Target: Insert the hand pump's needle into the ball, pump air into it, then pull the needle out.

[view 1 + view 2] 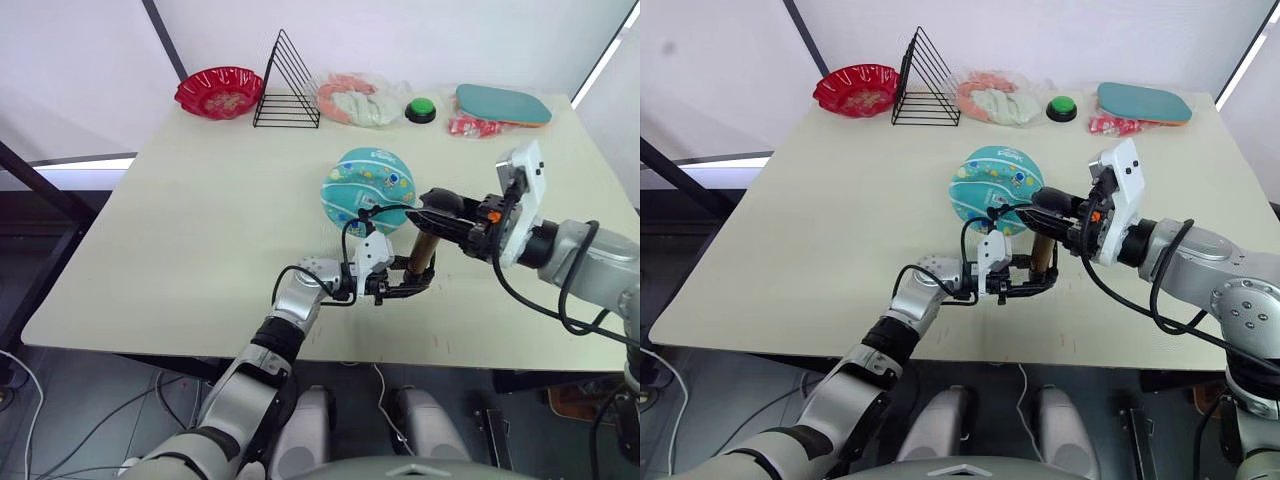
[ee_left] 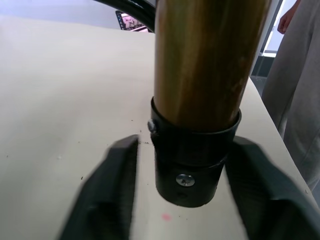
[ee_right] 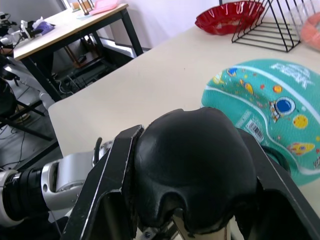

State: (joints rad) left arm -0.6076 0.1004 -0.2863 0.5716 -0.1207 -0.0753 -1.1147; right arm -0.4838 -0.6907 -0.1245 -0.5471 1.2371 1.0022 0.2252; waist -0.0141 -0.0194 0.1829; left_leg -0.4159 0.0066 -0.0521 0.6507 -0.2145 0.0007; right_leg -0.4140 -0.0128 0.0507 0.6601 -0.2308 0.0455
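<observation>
The pump [image 1: 421,255] stands upright between both grippers — the left gripper [image 1: 408,284] clamps its black base, the right gripper [image 1: 432,207] grips the handle on top. The ball [image 1: 367,188] rests on the table [image 1: 200,230] just beyond them, the hose [image 1: 370,210] arching toward it.

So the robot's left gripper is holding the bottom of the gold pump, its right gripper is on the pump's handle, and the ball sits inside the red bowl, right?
Not quite. The ball rests on the bare table, near the pump; the red bowl stands apart at the far corner, as the left eye view shows. The rest holds: left gripper at the pump's bottom, right gripper on its handle.
</observation>
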